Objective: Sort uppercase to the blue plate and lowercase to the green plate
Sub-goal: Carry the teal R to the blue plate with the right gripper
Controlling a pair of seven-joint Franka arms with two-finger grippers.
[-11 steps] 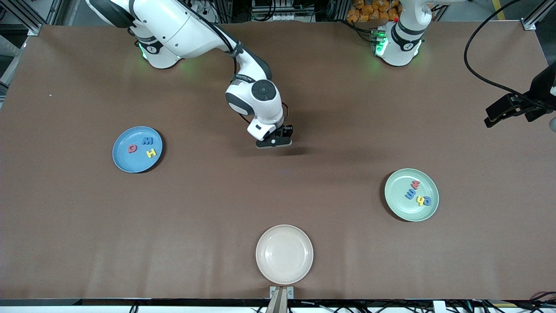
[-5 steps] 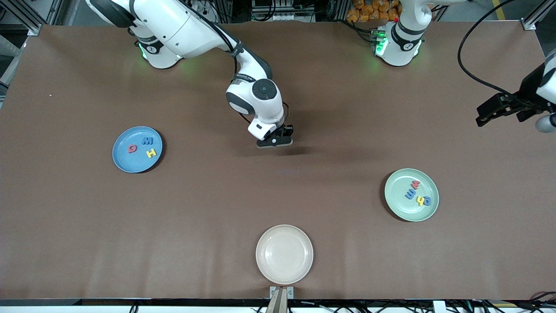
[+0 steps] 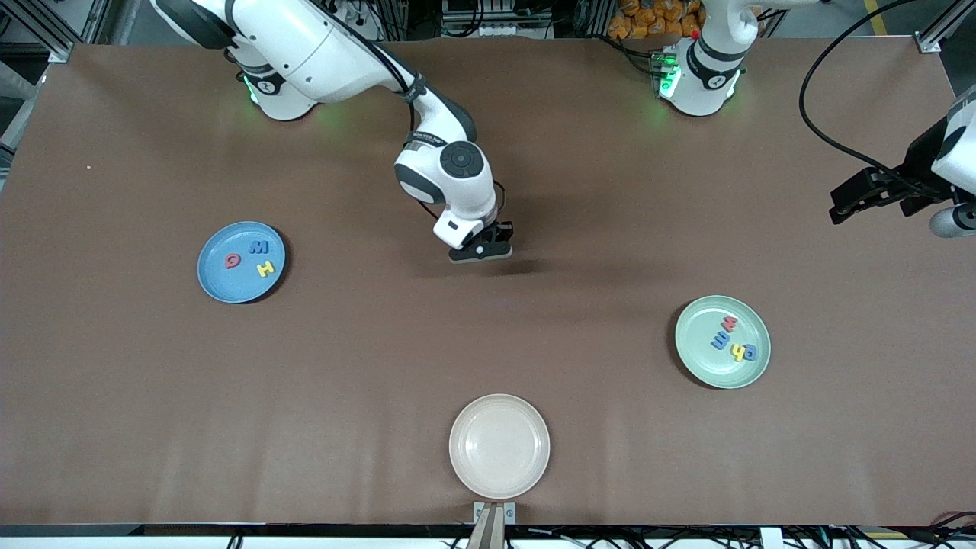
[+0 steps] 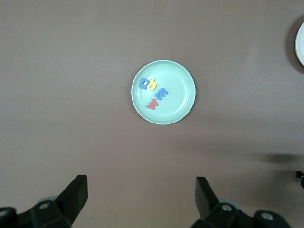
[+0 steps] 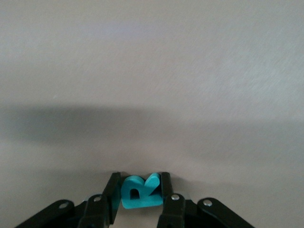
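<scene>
My right gripper [image 5: 138, 187] is shut on the teal-green uppercase R [image 5: 138, 191], squeezed upright between its fingers. It stands low over the bare middle of the table [image 3: 482, 252], where its hand hides the R. The blue plate [image 3: 221, 282] toward the right arm's end holds uppercase red Q [image 3: 232, 261], blue M [image 3: 259, 247] and yellow H [image 3: 265, 268]. The green plate [image 3: 705, 358] toward the left arm's end holds lowercase red w [image 3: 730, 324], blue m [image 3: 720, 340], yellow h [image 3: 736, 351] and a rounded blue letter [image 3: 749, 351]. My left gripper [image 4: 141, 199] hangs open and empty, high over that end.
A cream plate [image 3: 499, 446] with nothing in it sits at the table edge nearest the front camera, midway between the other two plates. A black cable [image 3: 820, 114] loops above the table near the left arm. Brown tabletop lies between the plates.
The right gripper's fingers have closed on the R and the hand has shifted slightly. The left arm has drifted a little toward the middle of the table, still open.
</scene>
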